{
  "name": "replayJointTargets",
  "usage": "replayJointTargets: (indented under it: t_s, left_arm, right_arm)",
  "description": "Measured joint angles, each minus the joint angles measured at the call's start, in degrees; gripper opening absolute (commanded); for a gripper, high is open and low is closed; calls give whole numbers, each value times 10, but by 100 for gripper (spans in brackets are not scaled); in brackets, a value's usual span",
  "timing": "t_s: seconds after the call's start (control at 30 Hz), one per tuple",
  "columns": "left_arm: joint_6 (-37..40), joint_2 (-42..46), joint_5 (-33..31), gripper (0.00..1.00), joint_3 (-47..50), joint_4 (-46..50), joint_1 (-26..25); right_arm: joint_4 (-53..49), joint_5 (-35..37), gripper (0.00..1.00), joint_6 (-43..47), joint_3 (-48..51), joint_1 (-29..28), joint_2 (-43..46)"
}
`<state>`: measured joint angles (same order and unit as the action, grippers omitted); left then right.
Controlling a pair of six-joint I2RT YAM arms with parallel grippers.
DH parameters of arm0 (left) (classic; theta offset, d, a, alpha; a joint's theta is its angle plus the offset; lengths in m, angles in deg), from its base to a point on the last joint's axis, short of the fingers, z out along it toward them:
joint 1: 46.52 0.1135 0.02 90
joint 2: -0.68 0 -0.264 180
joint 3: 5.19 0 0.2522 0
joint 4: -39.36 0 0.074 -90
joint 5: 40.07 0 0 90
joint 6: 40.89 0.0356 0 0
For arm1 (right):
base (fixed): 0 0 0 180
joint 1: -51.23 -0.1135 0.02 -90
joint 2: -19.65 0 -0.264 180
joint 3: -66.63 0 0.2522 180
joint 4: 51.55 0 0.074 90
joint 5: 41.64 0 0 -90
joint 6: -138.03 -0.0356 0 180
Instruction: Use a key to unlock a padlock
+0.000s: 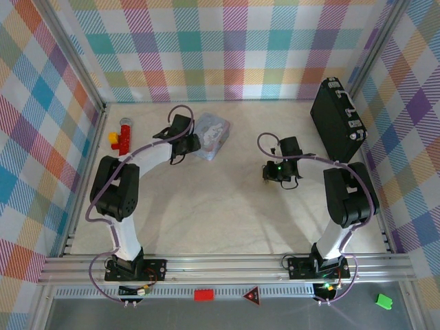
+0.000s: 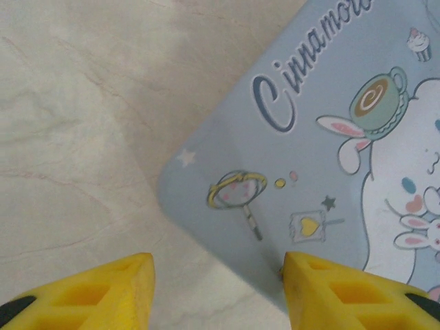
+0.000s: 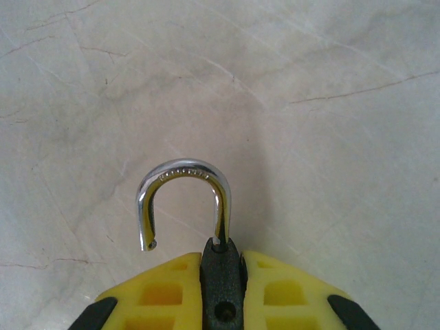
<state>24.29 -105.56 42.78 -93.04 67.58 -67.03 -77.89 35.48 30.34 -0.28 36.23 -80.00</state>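
The padlock (image 3: 221,282) is a small black body clamped edge-on between the yellow fingers (image 3: 165,295) of my right gripper (image 3: 221,289). Its silvery shackle (image 3: 185,199) stands swung out, with the free end hanging loose to the left of the body. Seen from above, that right gripper (image 1: 269,172) hovers over the table's middle right. My left gripper (image 2: 218,289) is open beside the corner of the pale blue patterned box (image 2: 330,172), its right finger (image 2: 344,292) at the box's edge. From above, the left gripper (image 1: 189,146) sits just left of the box (image 1: 211,136). No key is visible.
A big black case (image 1: 337,118) leans against the right wall. A red and yellow toy piece (image 1: 122,136) lies at the back left. Checked walls close in the table on three sides, and the marbled tabletop (image 1: 220,206) lies bare between the arms.
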Motion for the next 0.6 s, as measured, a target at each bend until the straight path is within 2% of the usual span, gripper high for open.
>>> replayJointTargets:
  t_s: [0.13, 0.27, 0.37, 0.53, 0.6]
  left_arm:
    - [16, 57, -2, 57, 61, -18, 12]
    - [21, 139, -14, 62, 136, -65, 29]
    - [16, 203, -46, 71, 191, -89, 43]
    - [15, 281, -120, 75, 253, -102, 61]
    - [21, 303, -137, 83, 270, -105, 69]
  right_arm:
    - [-12, 7, 34, 9, -2, 0, 0]
    - [-25, 13, 43, 12, -3, 2, 12]
    - [-35, 17, 49, 16, 1, 13, 37]
    - [-52, 46, 54, 23, 9, 27, 118]
    - [-48, 63, 56, 26, 17, 30, 154]
